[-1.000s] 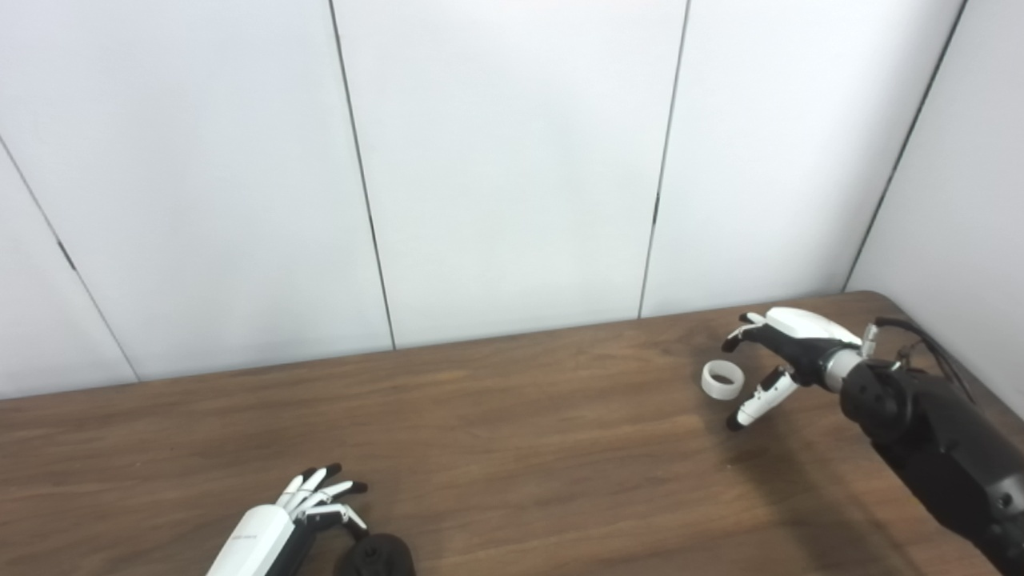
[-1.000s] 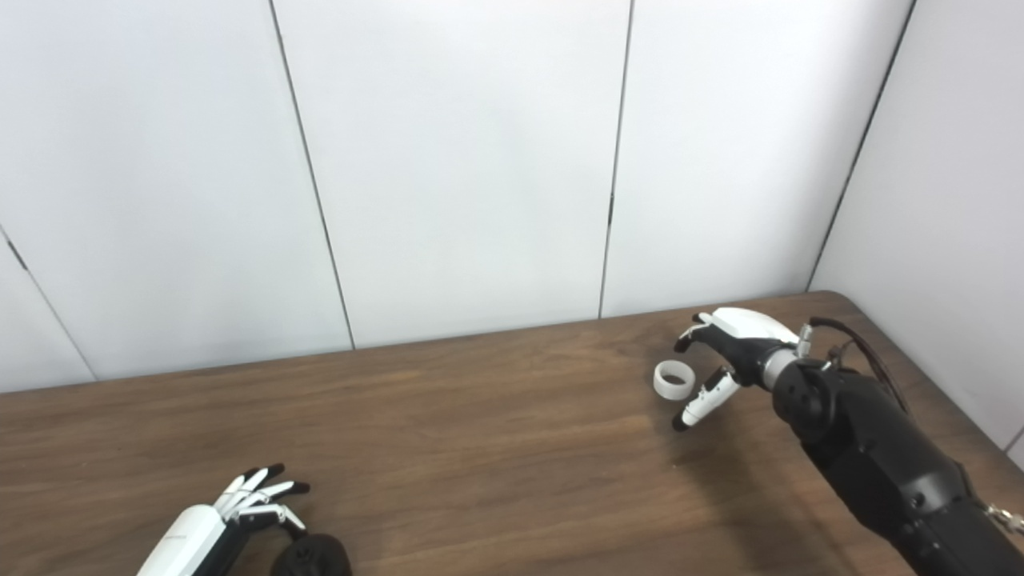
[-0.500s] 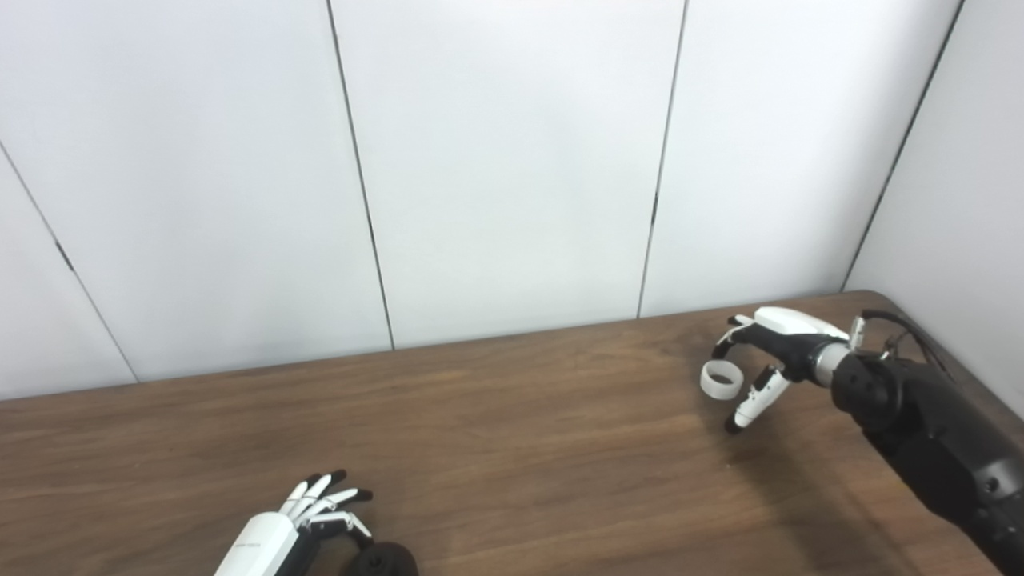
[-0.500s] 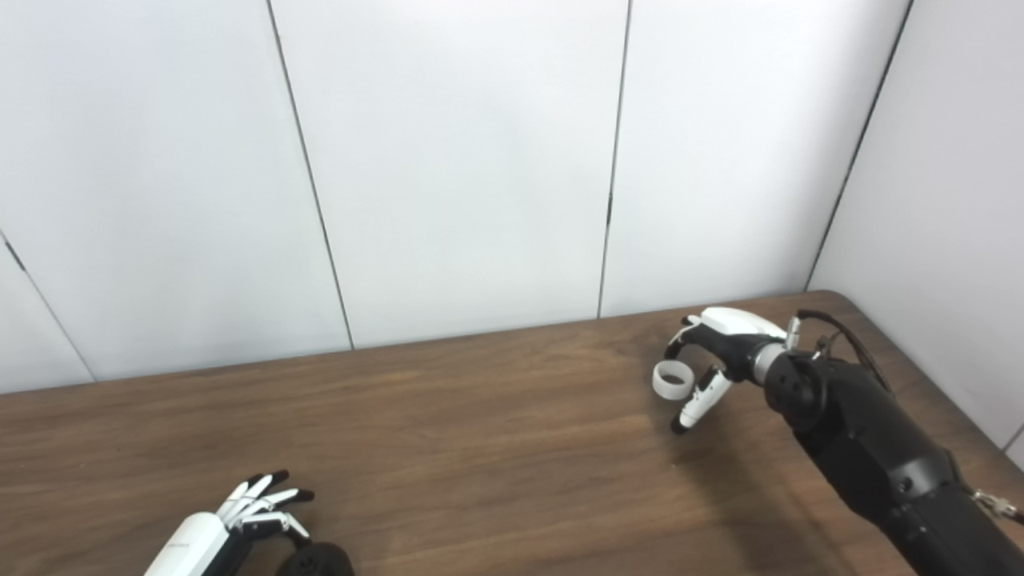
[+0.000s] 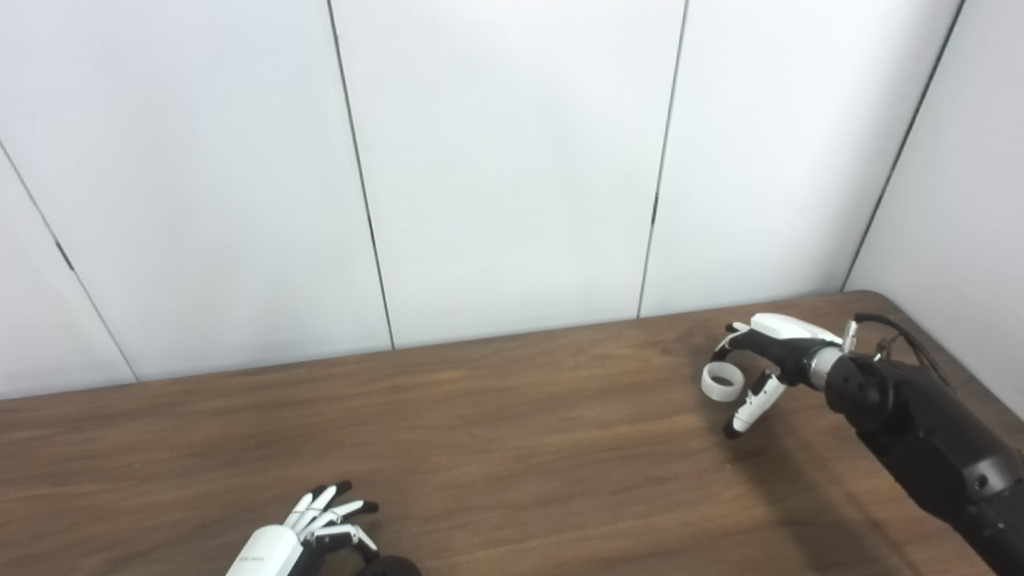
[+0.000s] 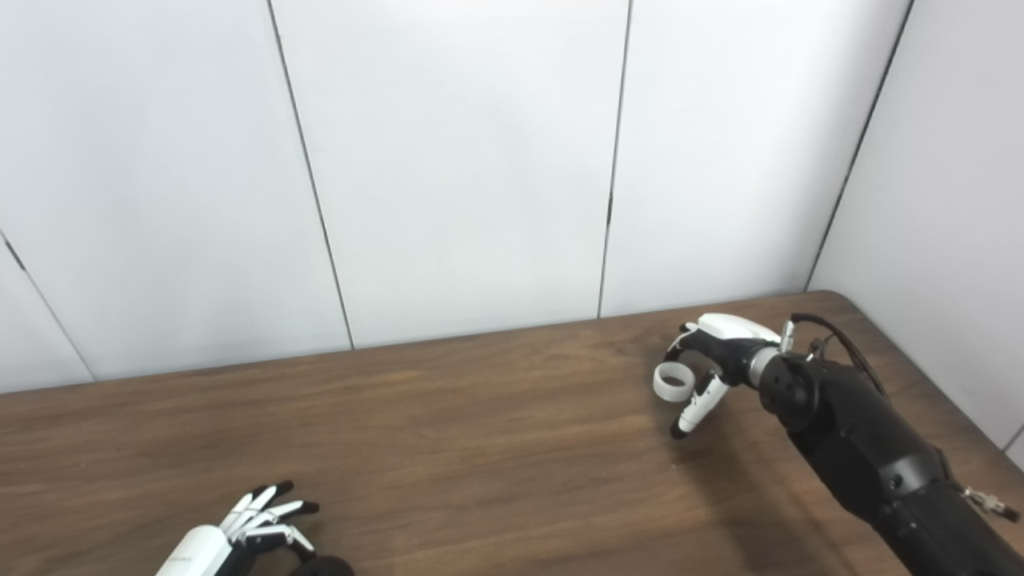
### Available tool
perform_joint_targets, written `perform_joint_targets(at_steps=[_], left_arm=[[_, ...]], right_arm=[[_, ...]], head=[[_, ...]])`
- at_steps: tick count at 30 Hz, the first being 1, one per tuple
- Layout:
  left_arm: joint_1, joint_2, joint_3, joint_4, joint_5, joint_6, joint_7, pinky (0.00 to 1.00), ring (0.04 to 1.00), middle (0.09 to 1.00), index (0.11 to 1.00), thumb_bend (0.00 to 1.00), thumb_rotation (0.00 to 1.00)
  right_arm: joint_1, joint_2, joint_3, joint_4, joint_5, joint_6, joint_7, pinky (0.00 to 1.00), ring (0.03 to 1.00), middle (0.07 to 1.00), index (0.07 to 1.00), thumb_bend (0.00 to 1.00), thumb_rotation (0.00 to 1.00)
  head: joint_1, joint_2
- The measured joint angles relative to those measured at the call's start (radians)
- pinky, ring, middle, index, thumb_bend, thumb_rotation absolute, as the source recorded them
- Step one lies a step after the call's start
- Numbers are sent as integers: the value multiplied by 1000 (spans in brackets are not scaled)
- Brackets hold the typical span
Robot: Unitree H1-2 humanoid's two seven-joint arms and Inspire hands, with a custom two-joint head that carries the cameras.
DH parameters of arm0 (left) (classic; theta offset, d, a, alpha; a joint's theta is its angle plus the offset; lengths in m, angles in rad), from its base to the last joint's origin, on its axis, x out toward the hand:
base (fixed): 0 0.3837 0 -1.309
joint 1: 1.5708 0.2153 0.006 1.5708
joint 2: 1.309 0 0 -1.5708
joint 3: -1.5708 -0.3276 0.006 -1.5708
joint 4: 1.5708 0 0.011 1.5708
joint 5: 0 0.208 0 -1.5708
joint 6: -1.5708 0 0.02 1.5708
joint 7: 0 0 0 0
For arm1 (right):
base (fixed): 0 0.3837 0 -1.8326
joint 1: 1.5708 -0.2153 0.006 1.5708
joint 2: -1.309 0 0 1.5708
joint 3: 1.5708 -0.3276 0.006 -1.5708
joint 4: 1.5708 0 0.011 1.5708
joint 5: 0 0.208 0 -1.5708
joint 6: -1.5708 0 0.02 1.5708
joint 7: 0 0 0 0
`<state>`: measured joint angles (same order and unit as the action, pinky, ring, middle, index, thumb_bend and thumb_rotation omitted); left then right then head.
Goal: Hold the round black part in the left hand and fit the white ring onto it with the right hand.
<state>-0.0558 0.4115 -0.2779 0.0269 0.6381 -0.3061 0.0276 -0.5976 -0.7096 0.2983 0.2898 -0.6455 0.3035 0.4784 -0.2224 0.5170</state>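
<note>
My right hand is curling, fingers apart, beside the short white ring; my left hand is spreading above the round black part.

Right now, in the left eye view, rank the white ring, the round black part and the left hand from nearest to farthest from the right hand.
1. white ring: on the table between the right hand's spread fingers, far right.
2. left hand: bottom left, fingers apart.
3. round black part: at the bottom edge beside the left hand. The last two are too close to call.
</note>
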Motion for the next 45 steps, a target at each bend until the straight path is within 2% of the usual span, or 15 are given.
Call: perform_joint_targets(at_steps=[5, 8, 15, 25, 33, 45], left_arm=[[2, 0, 1, -1, 0, 0, 0, 1000, 970, 841, 480, 520, 42], [2, 0, 1, -1, 0, -2, 0, 1000, 972, 844, 480, 520, 43], [7, 1, 5, -1, 0, -9, 0, 1000, 973, 843, 479, 521, 42], [11, 2, 12, -5, 0, -13, -3, 1000, 982, 848, 479, 520, 42], [31, 2, 17, -26, 0, -12, -9, 1000, 977, 844, 479, 520, 42], [41, 2, 19, -40, -1, -8, -16, 1000, 979, 846, 480, 520, 43]], right_arm=[[-19, 5, 3, 11, 0, 0, 0, 1000, 1000, 1000, 811, 978, 245], [-25, 5, 9, 13, -8, 0, 0, 1000, 1000, 1000, 808, 984, 271], [-49, 11, 17, 89, -16, -23, -5, 1000, 1000, 1000, 797, 995, 269], [-60, 33, 17, 124, -18, -38, -30, 1000, 1000, 1000, 772, 979, 184], [-63, 33, 17, 132, -18, -40, -40, 1000, 1000, 1000, 756, 982, 188], [-63, 34, 28, 141, -35, -70, -75, 1000, 1000, 1000, 690, 912, 139]], head=[[-3, -6], [-9, -12], [-11, -17], [-14, -8], [-12, 0], [-8, 5]])
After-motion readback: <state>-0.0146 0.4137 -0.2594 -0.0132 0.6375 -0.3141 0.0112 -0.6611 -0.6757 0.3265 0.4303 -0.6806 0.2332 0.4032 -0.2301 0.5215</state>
